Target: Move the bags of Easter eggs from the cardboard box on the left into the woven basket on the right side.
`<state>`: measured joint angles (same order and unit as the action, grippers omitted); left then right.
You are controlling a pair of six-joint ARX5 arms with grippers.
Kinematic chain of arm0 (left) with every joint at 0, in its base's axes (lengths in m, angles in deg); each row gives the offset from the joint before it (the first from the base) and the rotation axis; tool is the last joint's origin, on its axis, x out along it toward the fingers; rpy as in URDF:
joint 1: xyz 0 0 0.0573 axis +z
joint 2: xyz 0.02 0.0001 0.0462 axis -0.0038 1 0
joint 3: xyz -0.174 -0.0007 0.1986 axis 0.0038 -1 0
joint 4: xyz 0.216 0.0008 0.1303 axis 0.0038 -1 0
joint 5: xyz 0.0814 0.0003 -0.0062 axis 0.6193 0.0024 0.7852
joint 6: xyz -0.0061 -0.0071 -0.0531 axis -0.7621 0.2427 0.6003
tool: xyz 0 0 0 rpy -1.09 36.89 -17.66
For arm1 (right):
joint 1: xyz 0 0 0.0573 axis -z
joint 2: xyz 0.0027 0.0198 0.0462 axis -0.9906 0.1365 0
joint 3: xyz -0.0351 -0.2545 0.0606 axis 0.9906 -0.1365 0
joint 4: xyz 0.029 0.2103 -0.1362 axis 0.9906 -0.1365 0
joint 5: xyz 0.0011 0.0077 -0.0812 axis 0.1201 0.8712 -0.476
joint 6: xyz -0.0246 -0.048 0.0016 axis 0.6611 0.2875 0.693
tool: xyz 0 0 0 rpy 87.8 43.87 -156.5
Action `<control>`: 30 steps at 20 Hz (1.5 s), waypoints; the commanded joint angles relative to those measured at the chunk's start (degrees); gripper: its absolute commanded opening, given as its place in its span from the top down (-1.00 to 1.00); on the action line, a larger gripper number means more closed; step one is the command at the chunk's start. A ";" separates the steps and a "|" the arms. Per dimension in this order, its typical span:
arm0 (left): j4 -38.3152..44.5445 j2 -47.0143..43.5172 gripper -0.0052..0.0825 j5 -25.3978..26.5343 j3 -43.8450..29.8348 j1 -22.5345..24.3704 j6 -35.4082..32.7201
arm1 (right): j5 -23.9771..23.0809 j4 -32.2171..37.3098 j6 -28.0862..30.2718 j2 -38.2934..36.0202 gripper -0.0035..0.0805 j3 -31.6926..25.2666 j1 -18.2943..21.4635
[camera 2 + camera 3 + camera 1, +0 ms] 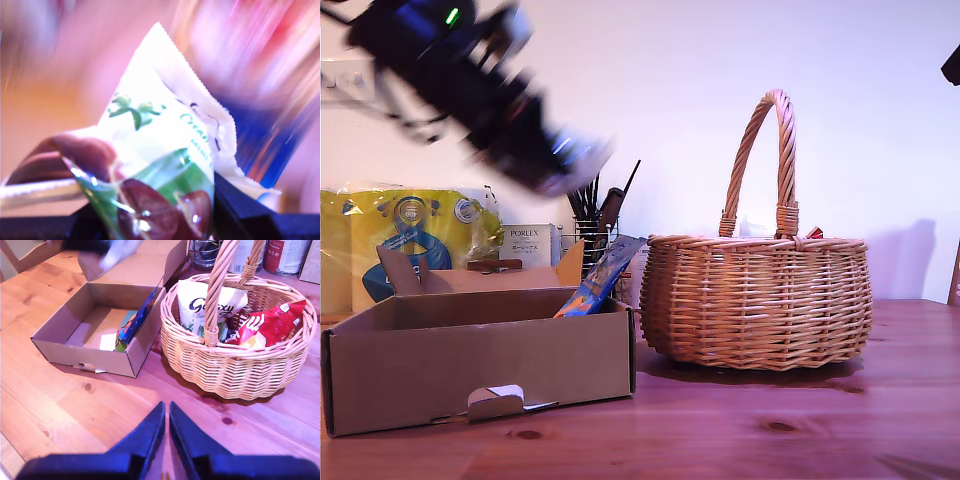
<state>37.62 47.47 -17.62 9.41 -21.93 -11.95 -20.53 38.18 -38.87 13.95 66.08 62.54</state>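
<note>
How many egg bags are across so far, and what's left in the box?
Done: the white Galaxy pouch and the red pouch lie in the round tan wicker basket. In hand: my first gripper holds a green-white pouch, blurred above the shallow brown cardboard box. Left: the blue pouch leaning on the box's wall. My second gripper hangs shut and empty.

Our first gripper [165, 220] is clamped on a green-white pouch [165, 150], its arm [470, 80] raised and slanting down from the exterior view's upper left, blurred. Our second gripper [166, 415] has its dark fingers [145, 435] pressed almost together with nothing between them, held well above the wooden tabletop and pointing forward and down
</note>
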 commanded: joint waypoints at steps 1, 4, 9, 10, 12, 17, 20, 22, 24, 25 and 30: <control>5.88 0.66 0.59 -0.24 -1.03 -2.93 3.08 | 0.11 0.55 0.33 0.00 0.95 0.59 -0.24; 14.19 2.23 0.59 1.97 -0.90 -7.65 5.64 | 0.11 0.55 0.35 0.02 0.95 0.59 -0.24; 20.15 7.76 0.59 5.79 2.23 -12.52 6.86 | 0.13 0.52 0.33 0.02 0.95 0.59 -0.24; 20.17 9.35 0.59 6.56 3.63 -12.90 6.86 | 0.13 0.52 0.33 0.02 0.95 0.59 -0.24; 20.15 12.24 0.59 6.86 6.29 -13.27 6.88 | 0.13 0.50 0.33 0.02 0.95 0.59 -0.24; 16.11 18.73 0.59 6.88 14.16 -14.45 8.37 | 0.13 0.52 0.33 0.02 0.95 0.59 -0.24; 14.69 20.44 0.59 6.82 14.99 -15.82 8.31 | 0.13 0.55 0.33 0.02 0.95 0.59 -0.24; 13.16 20.52 0.59 6.88 14.99 -16.81 7.67 | 0.13 0.55 0.33 0.02 0.95 0.59 -0.24; 12.28 20.57 0.59 7.15 14.99 -17.64 6.69 | 0.13 0.55 0.33 0.02 0.95 0.59 -0.24; 12.17 20.57 0.59 7.76 14.99 -17.84 6.62 | 0.13 0.55 0.33 0.00 0.95 0.59 -0.24; 12.00 21.27 0.58 8.41 14.99 -17.77 6.62 | 0.17 0.52 0.33 0.00 0.95 0.59 -0.24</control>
<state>49.18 66.88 -9.22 24.12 -39.90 -5.09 -20.53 38.34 -38.87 13.95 66.08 62.54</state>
